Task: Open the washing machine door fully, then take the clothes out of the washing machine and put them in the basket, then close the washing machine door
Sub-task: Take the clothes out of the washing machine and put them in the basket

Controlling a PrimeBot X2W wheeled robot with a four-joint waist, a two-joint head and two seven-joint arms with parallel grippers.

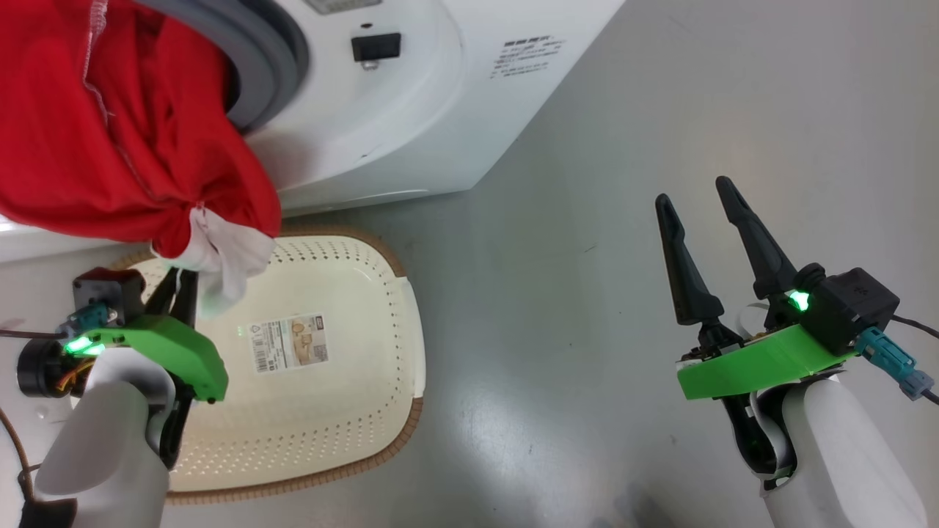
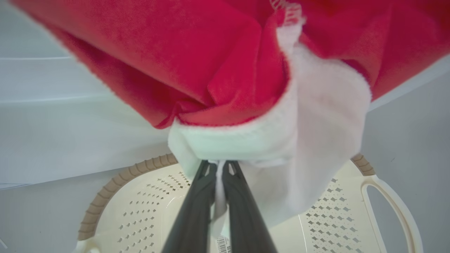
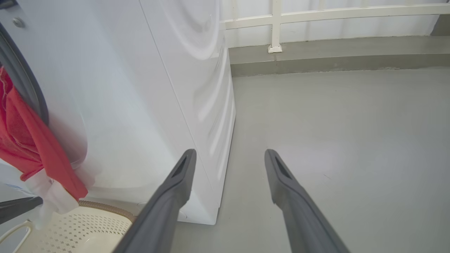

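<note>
The clothes [image 1: 110,132], bright red with a white part, hang out of the washing machine [image 1: 381,125] opening, past its grey gasket [image 1: 271,66]. Their white end droops over the far rim of the cream basket [image 1: 414,330] on the floor. My left gripper [image 1: 182,284] is above the basket, shut on that white part; in the left wrist view its fingers [image 2: 197,207] pinch the white fabric [image 2: 316,116]. My right gripper [image 1: 695,192] is open and empty over bare floor to the right. The washing machine door is out of view.
The basket [image 2: 123,179] sits against the machine's front base, with a paper label [image 1: 290,341] on its bottom. Grey floor [image 1: 587,330] stretches to the right. A white railing [image 3: 316,15] on a low kerb stands beyond the machine's side [image 3: 197,88].
</note>
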